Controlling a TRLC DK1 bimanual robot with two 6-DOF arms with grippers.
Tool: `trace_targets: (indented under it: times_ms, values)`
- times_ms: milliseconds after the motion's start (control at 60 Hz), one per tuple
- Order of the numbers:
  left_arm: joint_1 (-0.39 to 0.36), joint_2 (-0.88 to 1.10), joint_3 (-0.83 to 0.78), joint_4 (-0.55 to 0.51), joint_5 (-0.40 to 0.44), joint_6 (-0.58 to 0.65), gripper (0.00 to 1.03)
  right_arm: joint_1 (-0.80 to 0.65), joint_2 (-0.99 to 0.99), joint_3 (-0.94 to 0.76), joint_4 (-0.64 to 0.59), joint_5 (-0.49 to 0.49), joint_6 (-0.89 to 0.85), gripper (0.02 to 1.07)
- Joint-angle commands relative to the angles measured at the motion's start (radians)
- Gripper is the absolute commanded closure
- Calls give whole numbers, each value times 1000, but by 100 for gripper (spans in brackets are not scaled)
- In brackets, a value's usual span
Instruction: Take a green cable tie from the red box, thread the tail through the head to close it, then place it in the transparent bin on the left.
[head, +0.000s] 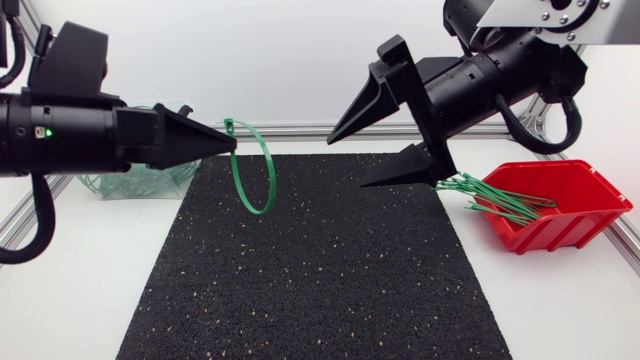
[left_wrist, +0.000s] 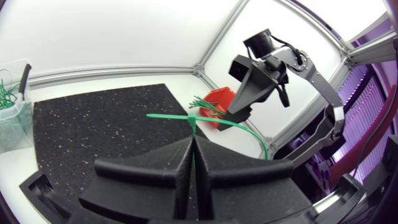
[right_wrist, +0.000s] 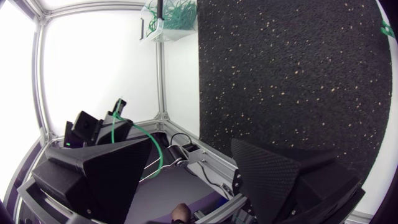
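Left gripper (head: 226, 143) pinched tight on looped green cable tie (head: 273, 178), held aloft, likely for binning; right gripper (head: 346, 162) wide open, empty.

Cable tie (head: 271, 170) above the mat (head: 310, 270), between left claw (head: 231, 143) and right claw (head: 347, 162); box (head: 580, 215) at right, bin (head: 130, 182) at left.
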Motion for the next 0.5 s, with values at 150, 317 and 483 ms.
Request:
trace_targets:
  times_ms: [150,317,483]
  values:
    - [211,128,180,-99,-138,188,100,-28,3,7,-89,253,-121,7]
    - [345,188,246,-10,-287,291,100,-39,-38,-2,-99,413,-161,7]
    - [485,286,302,174,-356,335,100,-39,-110,-45,-95,516,-188,7]
